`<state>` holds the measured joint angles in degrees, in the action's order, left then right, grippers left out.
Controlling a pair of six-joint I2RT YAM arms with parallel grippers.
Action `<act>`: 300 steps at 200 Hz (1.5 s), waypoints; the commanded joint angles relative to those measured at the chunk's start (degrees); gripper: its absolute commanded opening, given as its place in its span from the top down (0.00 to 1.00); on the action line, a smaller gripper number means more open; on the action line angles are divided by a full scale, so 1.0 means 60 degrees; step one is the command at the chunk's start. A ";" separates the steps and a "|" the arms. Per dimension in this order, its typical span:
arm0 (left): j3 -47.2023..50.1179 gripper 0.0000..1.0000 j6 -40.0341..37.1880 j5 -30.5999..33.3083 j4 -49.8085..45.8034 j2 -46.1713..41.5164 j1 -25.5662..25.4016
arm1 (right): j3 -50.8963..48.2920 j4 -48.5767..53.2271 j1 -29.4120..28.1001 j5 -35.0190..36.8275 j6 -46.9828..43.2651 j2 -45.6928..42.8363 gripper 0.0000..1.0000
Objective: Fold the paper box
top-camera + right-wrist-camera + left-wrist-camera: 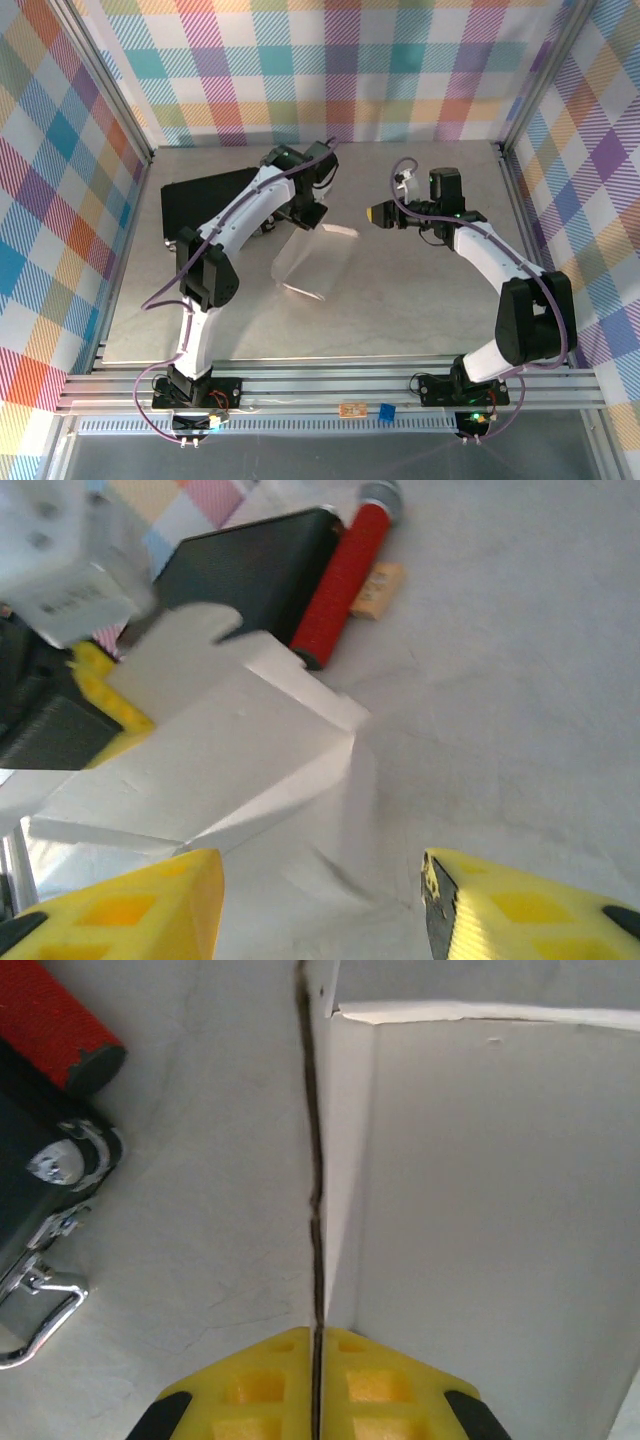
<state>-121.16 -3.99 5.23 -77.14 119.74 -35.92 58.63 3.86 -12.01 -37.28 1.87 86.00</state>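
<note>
- In the top external view, the left arm point(215, 265) reaches from the near edge out over the grey table point(420, 300). The right arm point(520, 290) bends in from the right.
- The right wrist view shows the right gripper point(320, 880) with its yellow fingers point(130, 910) well apart and nothing clamped between them. The paper box point(230, 750) lies just ahead of them, with white panels raised at angles and a tabbed flap at its far end.
- From above, this gripper sits to the right of the box, with a gap of bare table between them.
- The left wrist view gives the grip up close. The left gripper point(317, 1360) has its two yellow pads pressed together on a thin cardboard edge of the box. A broad white panel spreads to the right of that edge.
- From above, the box runs as a pale sheet from the left gripper toward the near side.
- Farther back on the left lies a black case point(205, 200) with a red cylinder point(345, 580) along its edge.
- The left wrist view adds the case's metal latch point(40, 1300).
</note>
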 commanded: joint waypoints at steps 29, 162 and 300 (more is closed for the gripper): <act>0.0964 1.00 -0.2736 -0.1564 0.0465 -0.0485 0.0161 | 0.0080 0.0146 -0.0592 -0.0537 -0.3147 0.0373 0.48; 0.0172 1.00 -0.3205 -0.2684 0.0655 -0.0649 0.0421 | 0.1456 -0.0005 -0.1717 0.1153 -0.4858 0.1955 0.46; 0.0011 1.00 -0.3002 -0.2473 0.0767 -0.0688 0.0443 | 0.2231 0.0904 -0.1733 0.0732 -0.5369 0.2215 0.88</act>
<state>-120.95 -21.93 -8.86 -73.12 117.16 -33.54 71.61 8.45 -22.06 -30.65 -29.50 100.49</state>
